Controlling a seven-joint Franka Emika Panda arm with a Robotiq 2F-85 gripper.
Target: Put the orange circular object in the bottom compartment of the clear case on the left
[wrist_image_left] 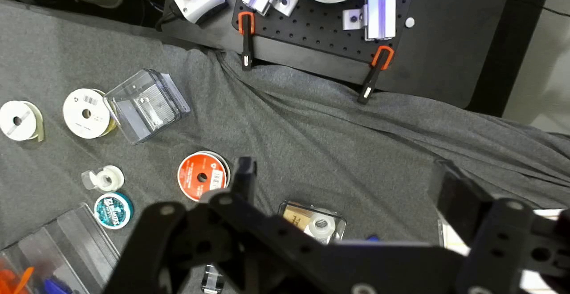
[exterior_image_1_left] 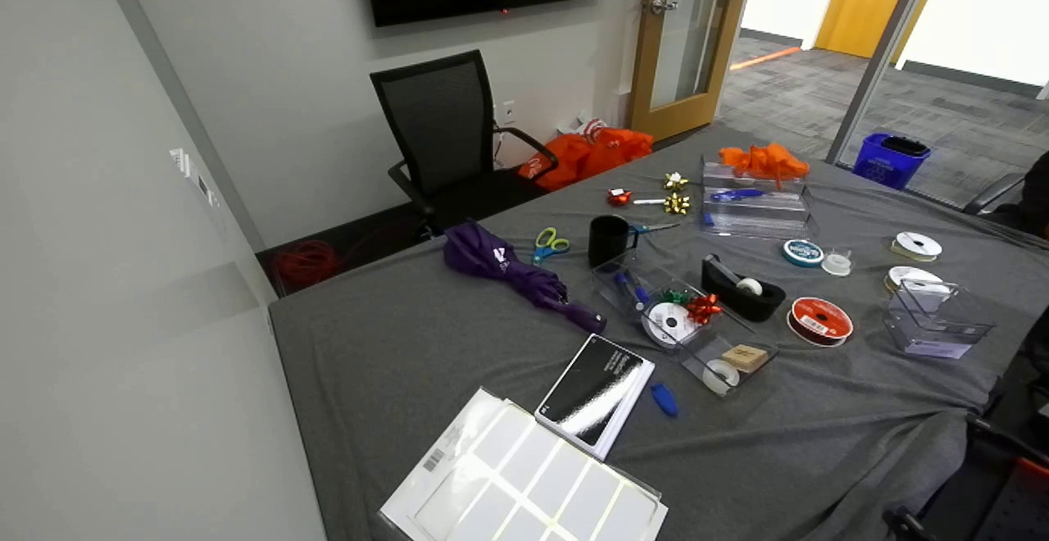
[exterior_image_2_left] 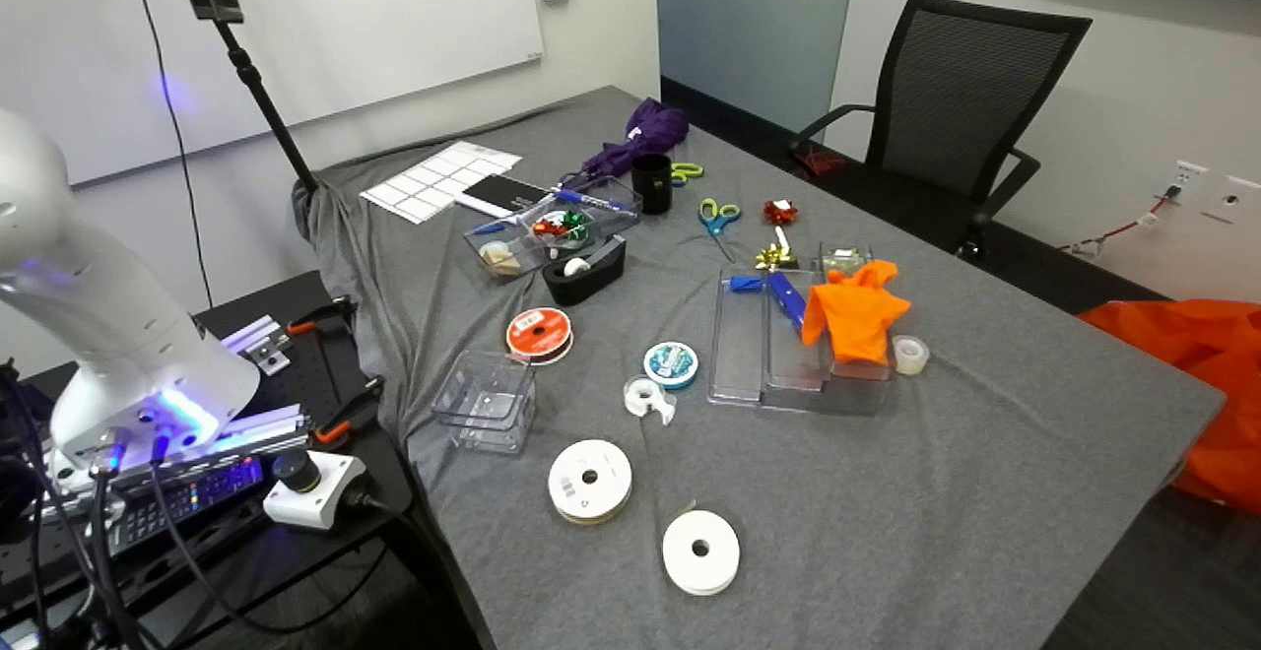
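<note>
The orange circular object is a ribbon spool with an orange label, flat on the grey cloth in both exterior views (exterior_image_1_left: 807, 316) (exterior_image_2_left: 537, 321) and the wrist view (wrist_image_left: 193, 179). A small two-level clear case stands beside it (exterior_image_1_left: 934, 329) (exterior_image_2_left: 485, 414) (wrist_image_left: 147, 107). A larger tiered clear case (exterior_image_1_left: 750, 217) (exterior_image_2_left: 737, 364) (wrist_image_left: 67, 242) holds blue items and orange cloth. A clear tray (exterior_image_2_left: 532, 252) holds tape, bows and pens. My gripper (wrist_image_left: 346, 167) is open and empty above the table in the wrist view, the spool outside its left finger. Only the second exterior view shows it.
A black tape dispenser (exterior_image_1_left: 742, 291), black mug (exterior_image_1_left: 610, 242), white spools (exterior_image_2_left: 589, 480) (exterior_image_2_left: 700, 552), teal tin (exterior_image_2_left: 671, 364) and clear tape roll (exterior_image_2_left: 645, 397) surround the spool. Clamps (wrist_image_left: 373, 75) hold the robot's base plate near the table edge.
</note>
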